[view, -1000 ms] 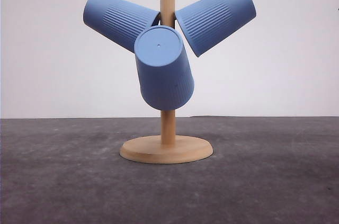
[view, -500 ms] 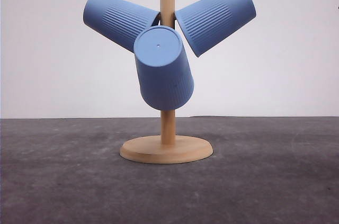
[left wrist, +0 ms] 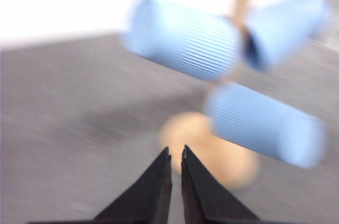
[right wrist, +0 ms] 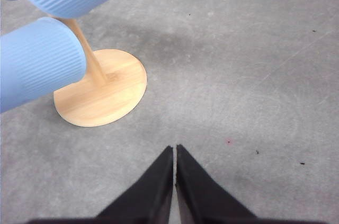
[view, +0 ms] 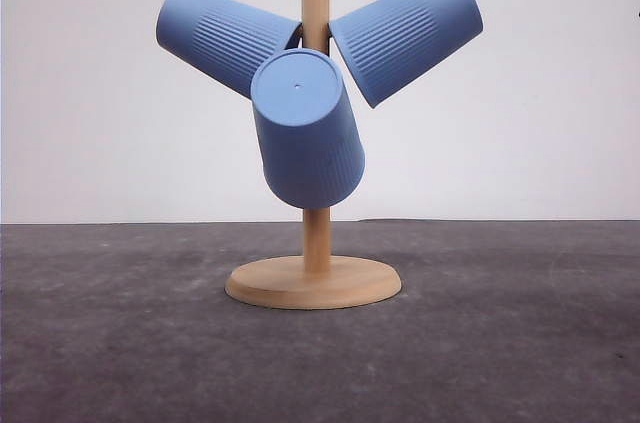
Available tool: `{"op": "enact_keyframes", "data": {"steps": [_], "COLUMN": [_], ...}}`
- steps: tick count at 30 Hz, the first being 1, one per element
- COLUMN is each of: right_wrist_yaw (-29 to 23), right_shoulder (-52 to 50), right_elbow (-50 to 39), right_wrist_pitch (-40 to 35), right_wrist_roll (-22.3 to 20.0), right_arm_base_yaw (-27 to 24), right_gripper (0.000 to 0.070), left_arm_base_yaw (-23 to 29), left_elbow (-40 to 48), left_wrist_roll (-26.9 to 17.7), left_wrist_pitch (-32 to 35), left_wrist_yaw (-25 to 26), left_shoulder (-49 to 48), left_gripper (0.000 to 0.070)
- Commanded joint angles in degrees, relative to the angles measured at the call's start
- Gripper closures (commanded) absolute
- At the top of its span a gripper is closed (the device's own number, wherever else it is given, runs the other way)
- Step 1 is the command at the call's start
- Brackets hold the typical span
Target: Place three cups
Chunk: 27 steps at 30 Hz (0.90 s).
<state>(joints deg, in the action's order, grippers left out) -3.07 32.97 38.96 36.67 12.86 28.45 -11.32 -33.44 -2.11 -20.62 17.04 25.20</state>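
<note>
**K:** Dark grey matte table (view: 520, 343), plain white wall (view: 540, 143) behind it. Wooden cup tree sits mid-table: round base (view: 313, 283), upright pole (view: 316, 243) going out the top of the front view.

**M:** Cups?

**K:** All three on the tree, none on the table. Left cup (view: 222, 38) hangs mouth toward the pole, base pointing up and out to the left. Right cup (view: 408, 35) mirrors it, base up and out to the right. Front cup (view: 308, 131) hangs on the near side, flat base facing the camera and tilted up, body covering part of the pole. Light blue, ribbed sides, smooth rim band.

**M:** Touching each other?

**K:** In the front view the front cup overlaps the mouth of the left one. Actual contact, cannot tell.

**M:** Left gripper?

**K:** Left gripper (left wrist: 176, 152) has black fingers nearly together, a thin slit between the tips, nothing in it. Its wrist view is motion-blurred; tree and cups are ahead of it, apart from the tips.

**M:** Right?

**K:** Right gripper (right wrist: 175, 148) has fingertips together, nothing held. It is above bare table, near the wooden base, not touching it. Two cups show at the edge of that wrist view, well clear of the fingers.
</note>
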Motion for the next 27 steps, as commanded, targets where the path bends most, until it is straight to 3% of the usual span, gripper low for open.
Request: {"op": "enact_keyframes", "data": {"steps": [1,6,20,27], "right_wrist_yaw": [0.0,0.0,0.0,0.0], "right_shoulder": [0.2,0.2,0.2,0.2], "right_elbow": [0.3,0.3,0.3,0.3], "right_wrist_pitch": [-0.6,-0.6,-0.6,-0.6], "right_wrist_roll": [-0.5,-0.5,-0.5,-0.5], "right_arm_base_yaw": [0.3,0.3,0.3,0.3], "right_gripper": [0.0696,0.0696,0.0696,0.0696], "left_arm_base_yaw": [0.8,4.0,7.9,10.3], "left_elbow": [3.0,12.8,31.8,32.7], "left_wrist_roll": [-3.9,-4.4,-2.2,-1.7], "left_wrist_pitch": [4.0,10.6,19.4,19.3], "left_wrist_yaw": [-4.8,-11.1,-10.9,-11.7], "left_shoulder": [-2.2,-10.2,-24.5,-25.1], "left_gripper": [0.0678,0.0678,0.0678,0.0678]}}
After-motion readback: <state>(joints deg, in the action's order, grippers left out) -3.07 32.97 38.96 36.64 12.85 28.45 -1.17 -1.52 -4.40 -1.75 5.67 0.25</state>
